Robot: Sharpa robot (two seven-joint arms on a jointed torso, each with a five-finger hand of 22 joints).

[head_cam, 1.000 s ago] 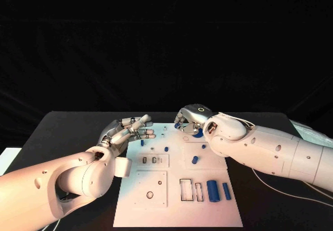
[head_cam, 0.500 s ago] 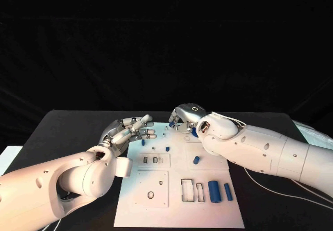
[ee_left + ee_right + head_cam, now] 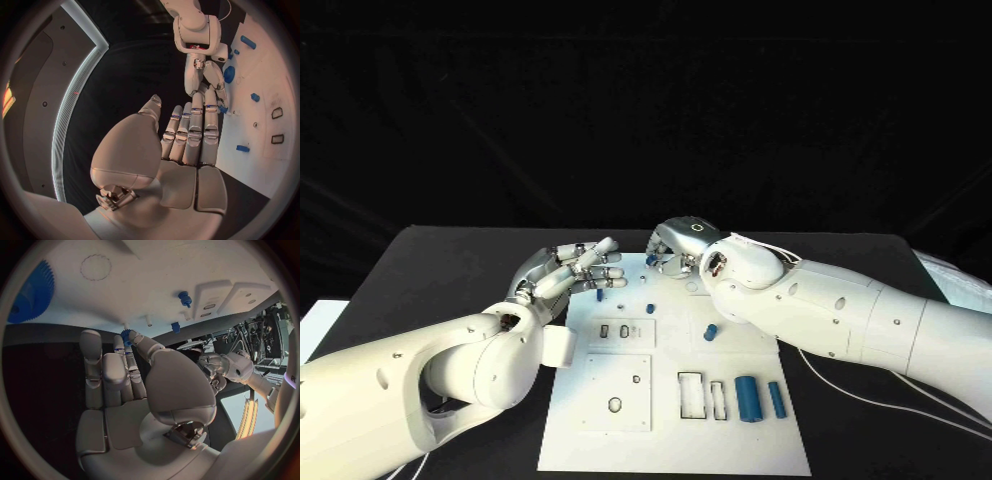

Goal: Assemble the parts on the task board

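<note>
The right hand [image 3: 678, 252] pinches a small blue toothed gear [image 3: 128, 335] over the far edge of the white task board [image 3: 733, 440] on the black counter [image 3: 444, 270] — it likely belongs on a nearby peg, so lower it level and squarely. The left hand [image 3: 574, 272] hovers beside it, fingers loosely together, holding nothing.

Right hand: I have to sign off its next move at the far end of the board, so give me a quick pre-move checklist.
1. Right hand holds a small blue part at its fingertips: ok.
2. Part lined up with its seat: cannot tell.
3. Left hand holds nothing, fingers apart: ok.
4. The hands are apart: ok, but close.
5. Board flat on the table: ok.
</note>
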